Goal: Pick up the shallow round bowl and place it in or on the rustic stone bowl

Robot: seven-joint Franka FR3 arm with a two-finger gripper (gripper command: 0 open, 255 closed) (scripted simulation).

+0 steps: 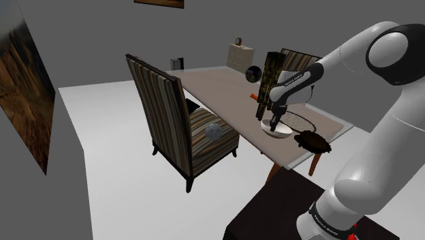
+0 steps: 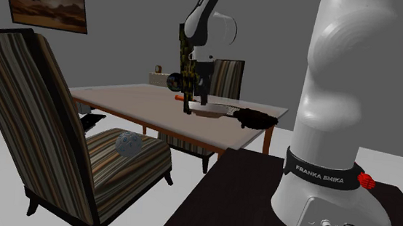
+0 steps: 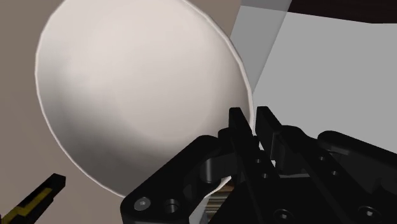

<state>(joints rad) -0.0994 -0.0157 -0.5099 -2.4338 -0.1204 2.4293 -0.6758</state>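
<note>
The gripper [image 3: 253, 119] pinches the white shallow bowl [image 3: 133, 95] at its rim, 2 fingers [image 3: 238, 127] nearly together; it looks stiff, light, slick, probably breakable.

shallow bowl [image 3: 140, 95]: plain white. stone bowl [image 1: 312, 142]: very dark brown, near black. gripper [image 3: 250, 118]: all black. arm [image 1: 388, 136]: white, dark joints. tabletop [image 1: 211, 85]: flat beige-grey. chair [image 1: 163, 102]: brown, tan and dark stripes. ball [image 1: 213, 131] on its seat: mottled grey. walls [image 1: 102, 34] grey, floor [image 1: 122, 177] white.
</note>
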